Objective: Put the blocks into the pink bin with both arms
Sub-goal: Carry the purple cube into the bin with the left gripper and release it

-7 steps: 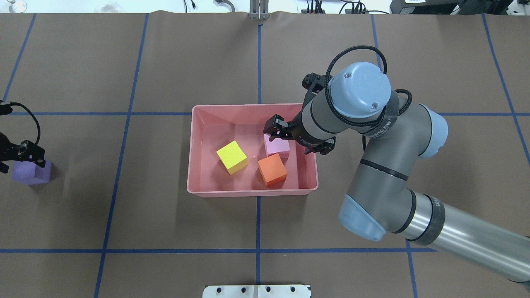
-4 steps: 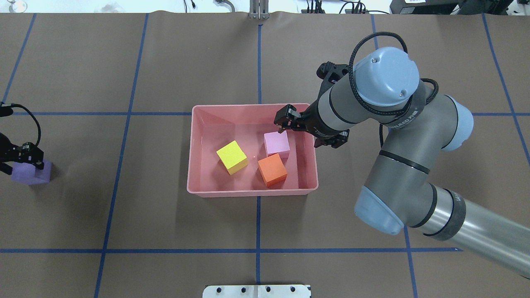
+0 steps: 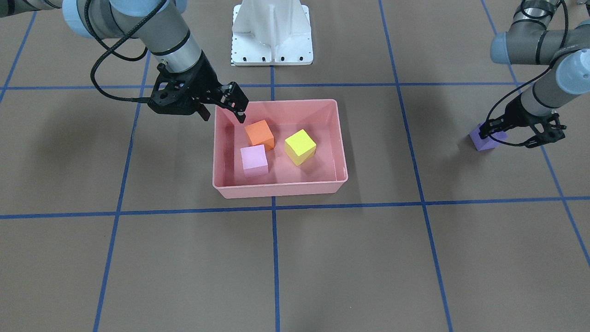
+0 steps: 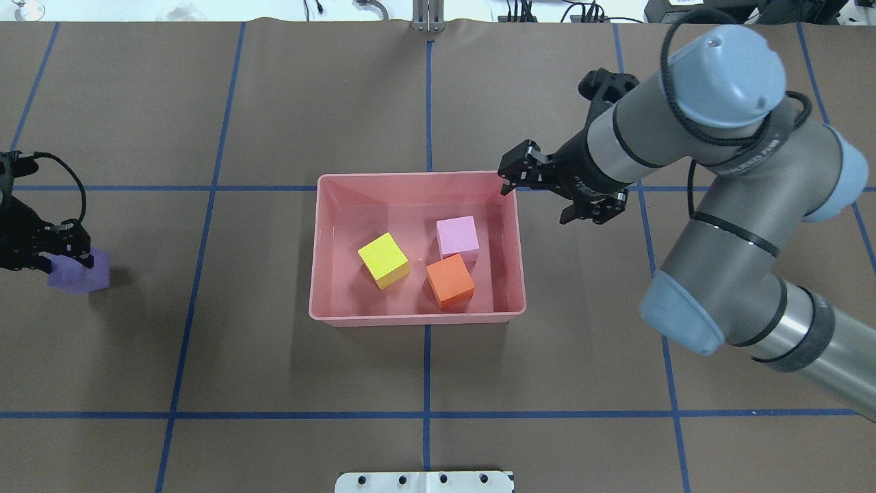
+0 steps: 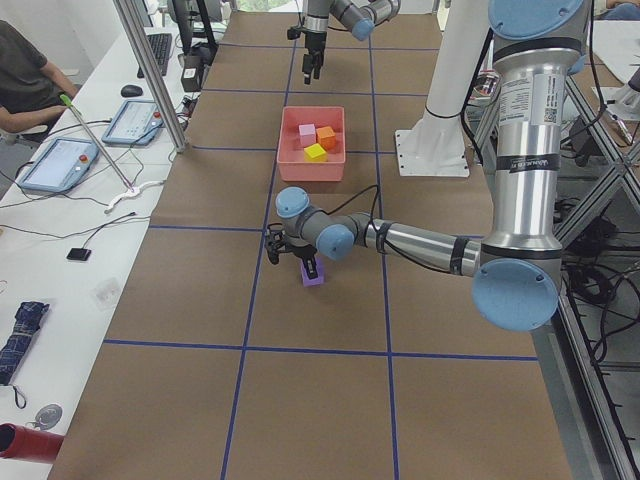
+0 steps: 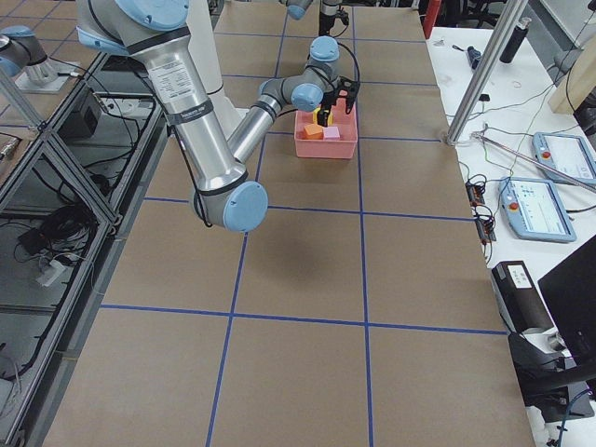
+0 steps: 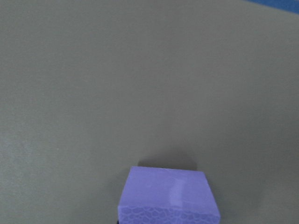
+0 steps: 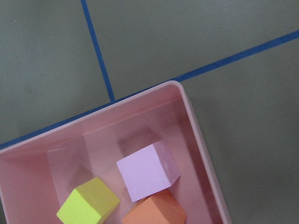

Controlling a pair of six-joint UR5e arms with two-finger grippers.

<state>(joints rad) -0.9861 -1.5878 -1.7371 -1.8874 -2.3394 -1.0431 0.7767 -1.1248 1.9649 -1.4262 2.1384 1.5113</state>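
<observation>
The pink bin [image 4: 416, 318] holds the yellow-green block [image 4: 384, 260], the light pink block [image 4: 457, 235] and the orange block [image 4: 449, 281]. All three also show in the front view, with the pink block [image 3: 254, 159] nearest the camera, and in the right wrist view [image 8: 145, 171]. My right gripper [image 4: 534, 202] is open and empty, raised above the bin's far right corner [image 3: 223, 118]. My left gripper [image 4: 65, 259] is shut on the purple block [image 4: 82, 272] at the far left, just off the table [image 3: 484, 138]. The left wrist view shows the block [image 7: 168, 196] with its shadow beyond it.
Blue tape lines [image 4: 427, 413] cross the brown table cover. The white robot base [image 3: 272, 32] stands at the near edge. Operators' desks with tablets [image 5: 60, 160] line the far edge.
My right gripper has left the pink block in the bin and drawn back up and right, past the bin's corner. My left gripper has moved right with the purple block.
</observation>
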